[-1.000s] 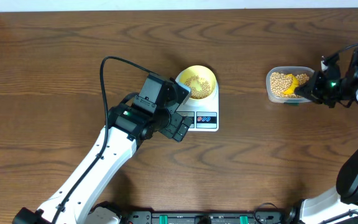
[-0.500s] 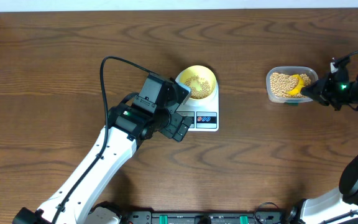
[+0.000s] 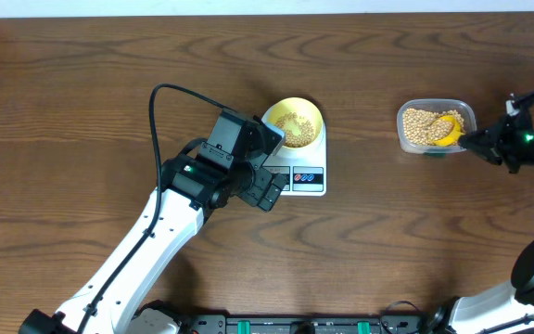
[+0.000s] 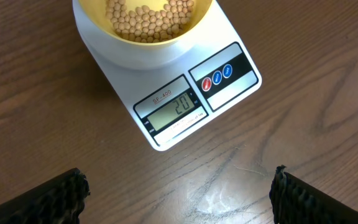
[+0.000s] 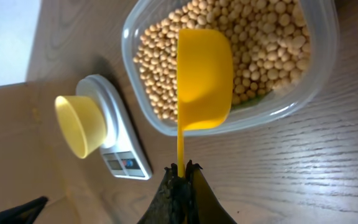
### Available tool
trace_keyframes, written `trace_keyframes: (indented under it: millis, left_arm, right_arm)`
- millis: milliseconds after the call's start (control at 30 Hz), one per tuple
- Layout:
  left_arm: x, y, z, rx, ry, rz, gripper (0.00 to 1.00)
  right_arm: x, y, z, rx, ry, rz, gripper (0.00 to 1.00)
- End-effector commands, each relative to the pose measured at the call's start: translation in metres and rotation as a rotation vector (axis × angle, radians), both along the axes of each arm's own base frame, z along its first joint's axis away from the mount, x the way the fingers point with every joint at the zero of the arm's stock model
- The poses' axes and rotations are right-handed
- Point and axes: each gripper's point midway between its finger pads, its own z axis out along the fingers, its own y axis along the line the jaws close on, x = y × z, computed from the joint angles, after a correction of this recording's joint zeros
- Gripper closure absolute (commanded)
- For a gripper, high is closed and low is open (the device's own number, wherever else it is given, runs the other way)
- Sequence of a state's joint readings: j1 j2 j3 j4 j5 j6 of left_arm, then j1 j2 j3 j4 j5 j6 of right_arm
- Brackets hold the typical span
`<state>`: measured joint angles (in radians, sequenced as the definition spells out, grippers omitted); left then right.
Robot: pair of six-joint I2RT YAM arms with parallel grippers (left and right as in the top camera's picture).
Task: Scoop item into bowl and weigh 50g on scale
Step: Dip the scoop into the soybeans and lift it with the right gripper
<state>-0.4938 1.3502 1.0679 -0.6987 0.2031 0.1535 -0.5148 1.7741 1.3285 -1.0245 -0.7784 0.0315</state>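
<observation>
The pale yellow bowl (image 3: 315,113) stands on the white scale (image 3: 309,176) and holds a layer of tan beans (image 3: 294,127). In the left wrist view the bowl (image 4: 194,25) is at the top and the scale (image 4: 229,81) display reads 20. My left gripper (image 3: 269,191) hovers open just in front of the scale (image 4: 179,182), with nothing between its fingers. My right gripper (image 3: 476,141) (image 5: 182,169) is shut on the handle of a yellow scoop (image 3: 449,130) (image 5: 204,74). The scoop's cup lies over the beans (image 5: 272,37) in the clear container (image 3: 404,139), with beans visible in it.
The clear container (image 5: 303,93) sits at the right of the table, about a bowl's width beyond the scale (image 5: 120,155). A black cable (image 3: 156,121) loops up from the left arm. The table's far edge (image 3: 267,13) runs along the top.
My right gripper has drawn back to the right, dragging the scoop across the beans toward the container's right side. The left arm, bowl and scale have not moved.
</observation>
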Motion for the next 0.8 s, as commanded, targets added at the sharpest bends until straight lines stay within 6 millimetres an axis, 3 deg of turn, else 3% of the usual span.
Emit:
trace_keyframes:
  millis: [0, 433, 767]
  left_arm:
    - [-0.002, 0.003, -0.006, 0.013, 0.011, 0.010, 0.04]
    - [-0.002, 0.003, -0.006, 0.013, 0.011, 0.010, 0.04]
    - [-0.002, 0.003, -0.006, 0.013, 0.011, 0.010, 0.04]
  right_arm:
    - [0.002, 0.007, 0.011, 0.099, -0.072, 0.024, 0.99]
    - [0.007, 0.013, 0.032, 0.223, -0.149, 0.017, 0.99]
    - [0.012, 0.027, 0.063, 0.392, -0.252, 0.031, 0.99]
